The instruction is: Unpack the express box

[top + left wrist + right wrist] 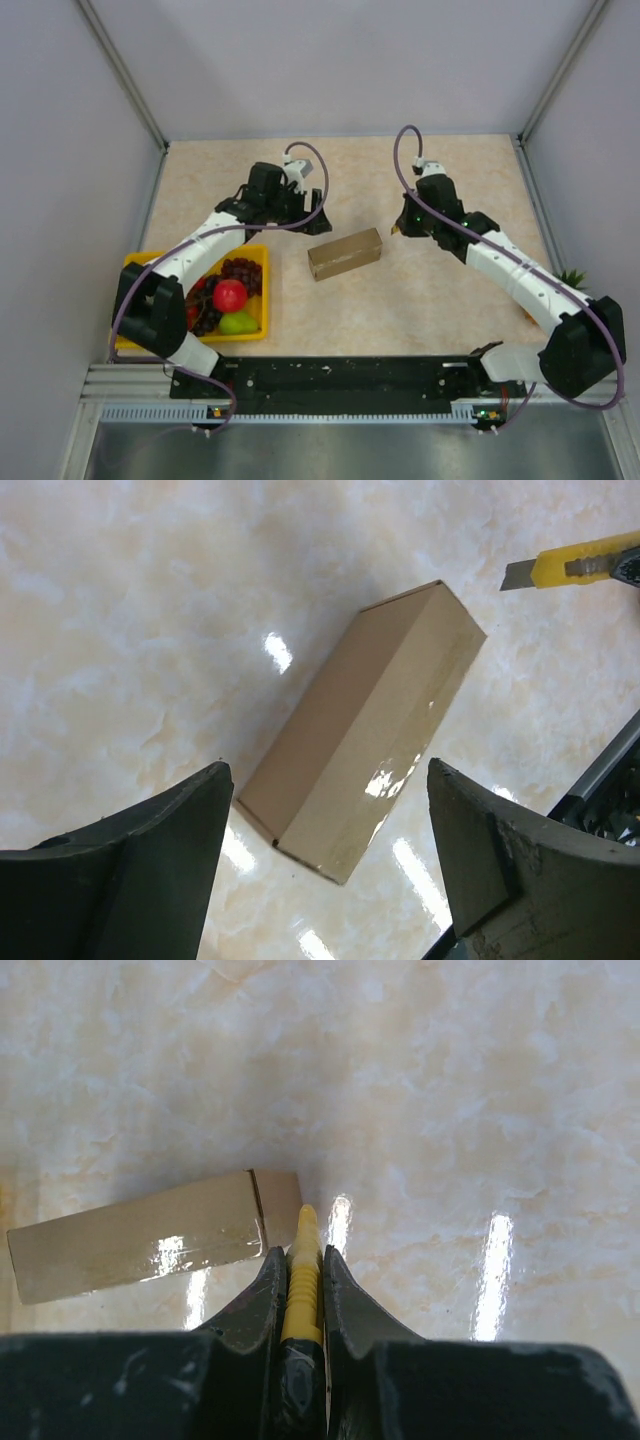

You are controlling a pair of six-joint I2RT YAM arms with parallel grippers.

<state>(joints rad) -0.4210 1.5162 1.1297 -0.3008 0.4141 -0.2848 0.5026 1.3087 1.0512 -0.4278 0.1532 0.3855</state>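
as the pale marbled table (430,300) spreads under both arms, a yellow fruit tray (262,300) sits at its near left corner, beside the left arm's base. the express box (345,254) lies flat near the middle of the table, its lid shut and glossy tape running along its top, turned slightly askew and apart from the tray. the left gripper (310,215) hangs over the table just beyond the box's left end, its fingers (150,870) spread wide, holding nothing and touching nothing. the right gripper (400,228) hovers off the box's right end, its fingers (345,1300) pinched tight on a yellow utility knife (302,1280), whose bared blade points toward the box and stays apart from it. in the tray lie dark grapes (240,270), a red apple (229,295) and a green fruit (238,323).
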